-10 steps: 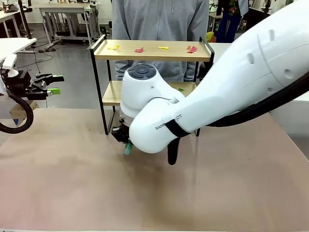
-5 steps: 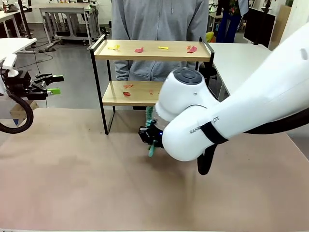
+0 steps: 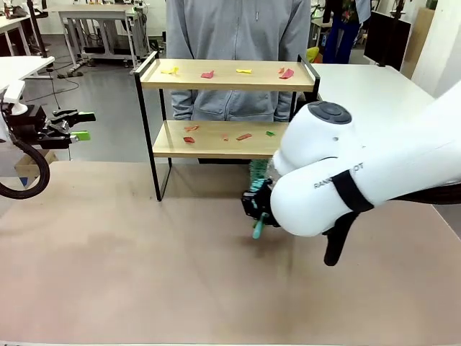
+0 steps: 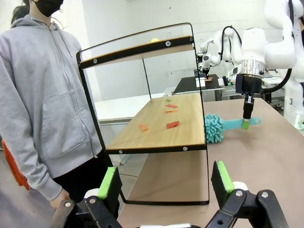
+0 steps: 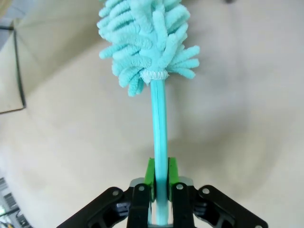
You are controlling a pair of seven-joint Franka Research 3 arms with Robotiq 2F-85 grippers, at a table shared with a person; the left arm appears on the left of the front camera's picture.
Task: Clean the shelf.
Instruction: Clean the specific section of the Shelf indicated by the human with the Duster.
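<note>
**R pincer [image 3: 258, 213] w/ duster [image 3: 258, 174] at shelf [image 3: 225, 85] front; L pincer [image 3: 82, 125] released**

Shelf: stands at 12 o'clock on the brown bench [image 3: 130, 274], by the far edge. Two wooden boards in a thin black frame. Person [image 3: 238, 29] in grey hoodie directly behind it.

Scraps [image 3: 207, 74]: red + yellow bits spread along upper board [image 3: 263, 76]. Red, orange and one green bit on lower board [image 3: 209, 148].

R pincer: clenched on the duster's flat teal handle, green pads on either side, near the handle's rear end. A short stub sticks out past the grip. Sits low over the bench, at approx 5 o'clock from shelf centre, in front of the shelf's right half. Fluffy teal head points to 12 o'clock, toward the lower board. It is just beside the board's front edge and a bit under it. Contact w/ shelf: can't tell.

L pincer: jaws wide apart, nothing btw the pads. At 9 o'clock in front view, raised, well apart from shelf. Its wrist cam looks lengthwise along the lower board, w/ the duster at the far end.
</note>
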